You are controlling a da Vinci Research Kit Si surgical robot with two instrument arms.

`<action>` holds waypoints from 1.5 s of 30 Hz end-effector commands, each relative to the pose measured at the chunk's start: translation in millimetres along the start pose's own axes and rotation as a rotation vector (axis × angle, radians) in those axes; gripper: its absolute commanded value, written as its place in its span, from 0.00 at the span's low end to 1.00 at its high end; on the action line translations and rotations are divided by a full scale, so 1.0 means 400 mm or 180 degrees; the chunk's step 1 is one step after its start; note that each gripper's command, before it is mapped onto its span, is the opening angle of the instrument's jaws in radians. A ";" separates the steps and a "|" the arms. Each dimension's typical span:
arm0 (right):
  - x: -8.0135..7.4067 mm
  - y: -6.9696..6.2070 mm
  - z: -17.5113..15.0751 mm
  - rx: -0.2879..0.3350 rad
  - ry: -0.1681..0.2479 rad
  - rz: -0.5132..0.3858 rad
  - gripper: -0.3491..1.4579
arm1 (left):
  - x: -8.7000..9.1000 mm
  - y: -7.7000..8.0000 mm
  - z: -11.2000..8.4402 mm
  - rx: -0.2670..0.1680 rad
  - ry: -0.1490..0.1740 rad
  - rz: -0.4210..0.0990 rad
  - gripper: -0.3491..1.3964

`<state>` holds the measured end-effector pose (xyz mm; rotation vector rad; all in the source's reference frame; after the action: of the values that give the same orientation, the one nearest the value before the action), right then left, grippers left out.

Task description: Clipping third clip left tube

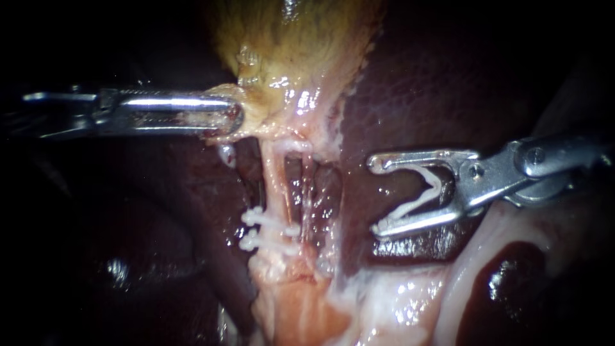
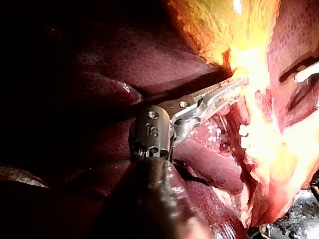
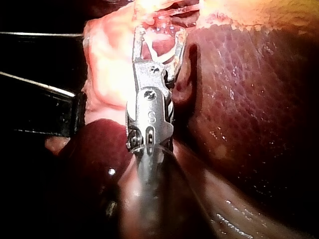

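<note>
Up close, the endoscope shows the left instrument (image 1: pixel 234 118) clamped on the gallbladder's (image 1: pixel 288 57) edge. The right instrument (image 1: pixel 375 195), jaws wide, cradles a white clip (image 1: pixel 419 192) just right of the left tube (image 1: pixel 277 179), which bears two clips (image 1: pixel 266 221). Left wrist: the clamp bites bright tissue. Right wrist: the clip's legs meet both jaws, and dark liver (image 3: pixel 249 124) lies to their right.

The left tube (image 1: pixel 277 186) is a pale, thin strand running straight down the view. Two white clips cross it low down, the upper clip (image 1: pixel 270 221) just above the lower clip (image 1: pixel 262 242). A third clip (image 1: pixel 419 192), a white open V, sits in the right instrument's (image 1: pixel 373 195) jaws, apart from the tube.
</note>
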<state>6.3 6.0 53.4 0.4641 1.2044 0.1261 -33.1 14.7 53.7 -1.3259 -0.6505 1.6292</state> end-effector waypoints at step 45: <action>0.0056 0.0065 0.0363 0.0218 0.0329 0.1085 0.47 | 0.0125 0.0086 -0.0188 0.0036 0.0076 -0.0085 0.00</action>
<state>20.8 5.1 57.1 0.7244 1.2239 0.4078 -27.2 16.5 46.3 -1.3218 -0.6413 1.5896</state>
